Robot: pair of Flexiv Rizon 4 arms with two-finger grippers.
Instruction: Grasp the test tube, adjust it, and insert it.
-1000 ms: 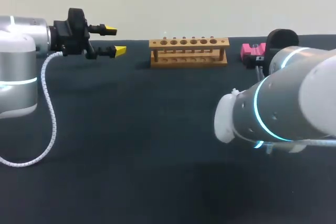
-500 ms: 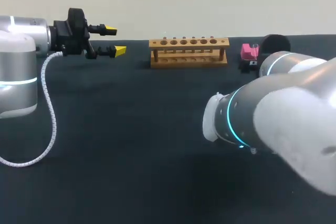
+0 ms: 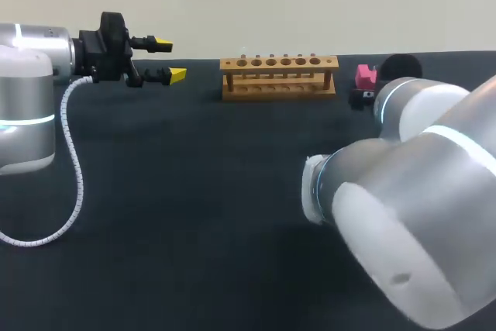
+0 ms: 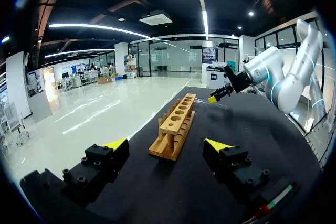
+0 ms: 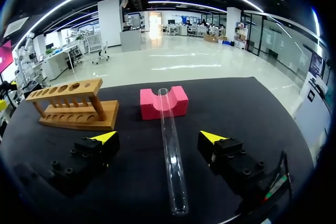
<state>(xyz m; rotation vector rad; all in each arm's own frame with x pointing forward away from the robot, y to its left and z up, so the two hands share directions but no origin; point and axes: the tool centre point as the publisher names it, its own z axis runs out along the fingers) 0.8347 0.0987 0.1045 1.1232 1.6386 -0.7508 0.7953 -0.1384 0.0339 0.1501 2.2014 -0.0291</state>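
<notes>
A dark, matte bench [image 3: 194, 191] spreads plain and even from its near edge to its far one. Toward the far right side sits a small pink block [image 3: 365, 75], partly hidden in the head view. The right wrist view shows the block [image 5: 179, 103] resting flat, a rounded groove across its top between two raised shoulders.
</notes>
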